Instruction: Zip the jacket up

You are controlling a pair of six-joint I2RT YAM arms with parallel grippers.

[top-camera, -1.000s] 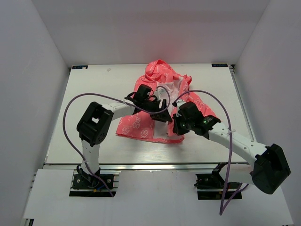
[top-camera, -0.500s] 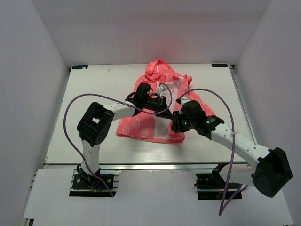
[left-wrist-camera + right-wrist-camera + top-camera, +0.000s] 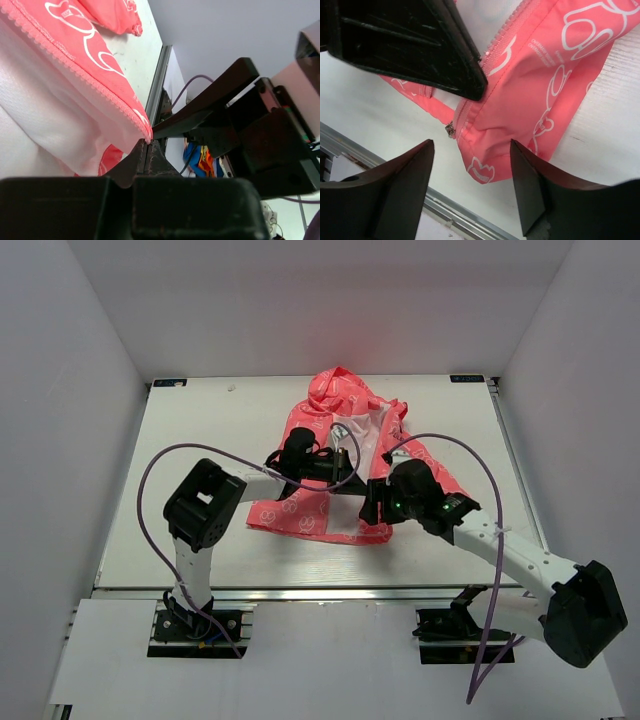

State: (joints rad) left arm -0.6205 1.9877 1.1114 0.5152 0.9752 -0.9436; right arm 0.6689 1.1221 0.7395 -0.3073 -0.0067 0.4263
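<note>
The coral-pink jacket [image 3: 335, 405] lies on the white table, hood at the far end and front parted over its white lining. My left gripper [image 3: 352, 480] sits over the lower front. In the left wrist view its jaws [image 3: 146, 150] are shut, pinching the lower end of the zipper edge of the jacket [image 3: 75, 75]. My right gripper [image 3: 372, 508] hovers just right of it, open [image 3: 471, 145], with the hem corner of the jacket [image 3: 530, 75] lying between its fingers, untouched. A small metal zipper slider [image 3: 450, 130] shows at the hem. The left gripper's finger [image 3: 420, 45] fills the upper left of that view.
The table's near edge with its metal rail [image 3: 300, 590] runs just below the jacket hem. Purple cables [image 3: 150, 480] loop over both arms. White walls enclose the table on three sides.
The left gripper has shut on the jacket's zipper edge and risen slightly. The right gripper has opened, let go of the hem and drawn back a little.
</note>
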